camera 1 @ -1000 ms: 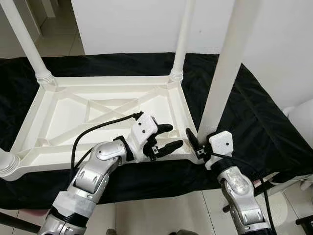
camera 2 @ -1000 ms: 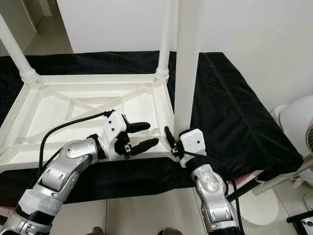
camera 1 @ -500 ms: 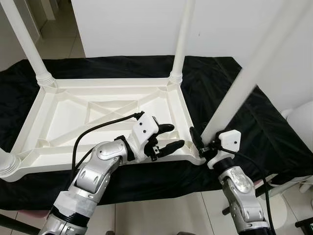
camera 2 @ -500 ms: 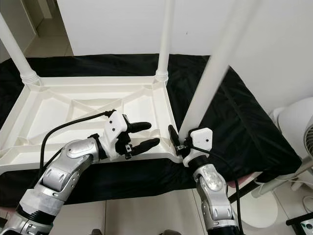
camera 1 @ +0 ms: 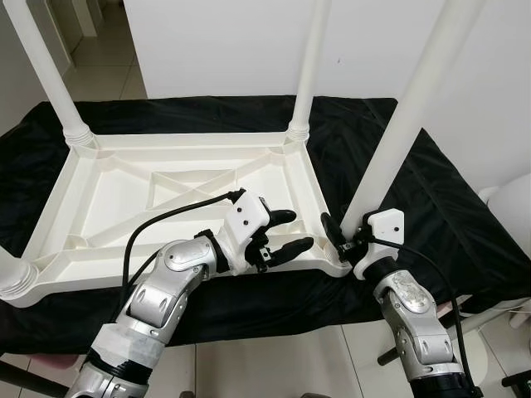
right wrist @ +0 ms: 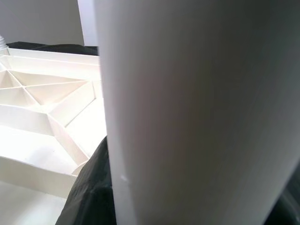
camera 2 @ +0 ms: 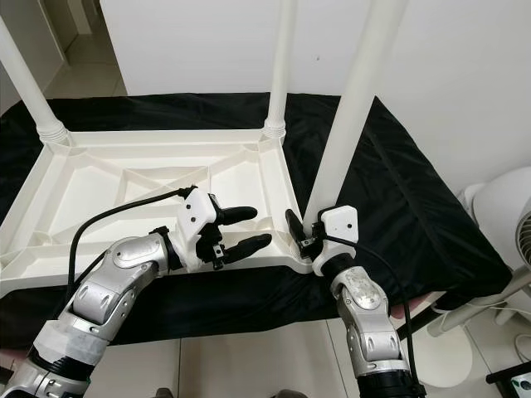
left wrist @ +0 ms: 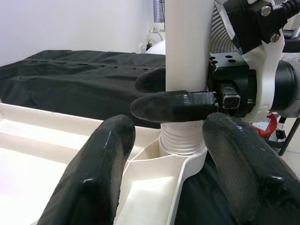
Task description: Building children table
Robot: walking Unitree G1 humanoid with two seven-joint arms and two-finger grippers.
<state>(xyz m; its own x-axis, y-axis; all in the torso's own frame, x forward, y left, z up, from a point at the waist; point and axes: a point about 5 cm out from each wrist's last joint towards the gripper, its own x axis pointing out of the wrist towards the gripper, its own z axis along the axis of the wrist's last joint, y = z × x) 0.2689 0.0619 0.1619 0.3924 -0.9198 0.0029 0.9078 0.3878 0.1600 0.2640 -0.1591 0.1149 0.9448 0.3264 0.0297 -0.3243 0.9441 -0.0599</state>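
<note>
Half a second ago the long white leg [camera 1: 406, 124] in the right tool [camera 1: 347, 241] leaned far over to the side; now it stands straighter, though it tips a little. Its bottom end sits at the near right corner of the upside-down white table [camera 1: 116, 199], where its ridged end meets the round hole there. The right tool is clamped on the leg low down, likely so it can steer and twist the leg into the hole. The left tool [camera 1: 286, 234] waits just beside that corner with its two black fingers [left wrist: 101, 173] apart, touching nothing, maybe ready to steady the frame. The table lies with its underside up on a black cloth [camera 1: 431, 207], so the holes for the legs face up. Two other legs [camera 1: 309, 70] already stand at the far corners, and one more at the near left.
</note>
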